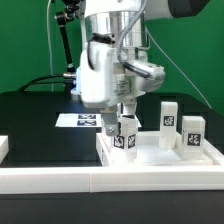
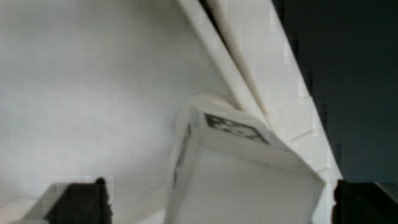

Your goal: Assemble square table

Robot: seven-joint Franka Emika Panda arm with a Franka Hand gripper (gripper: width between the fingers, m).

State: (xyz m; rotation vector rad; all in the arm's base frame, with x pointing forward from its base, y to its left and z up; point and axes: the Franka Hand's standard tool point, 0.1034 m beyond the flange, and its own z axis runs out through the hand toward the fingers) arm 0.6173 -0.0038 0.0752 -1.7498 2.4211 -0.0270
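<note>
The white square tabletop (image 1: pixel 150 157) lies tray-like on the table, right of centre in the exterior view. One tagged white leg block (image 1: pixel 125 137) stands at its near left corner. My gripper (image 1: pixel 119 122) is right above this leg, its fingers straddling the leg's top. In the wrist view the leg (image 2: pixel 240 150) rises between my dark fingertips (image 2: pixel 79 203), with a gap on one side, so the gripper (image 2: pixel 222 205) is open. Two more leg blocks (image 1: pixel 168 116) (image 1: pixel 191 131) stand on the tabletop's far right part.
The marker board (image 1: pixel 76 120) lies flat on the black table behind the tabletop. A long white border rail (image 1: pixel 100 183) runs along the front edge, with another white piece (image 1: pixel 4 147) at the exterior view's left.
</note>
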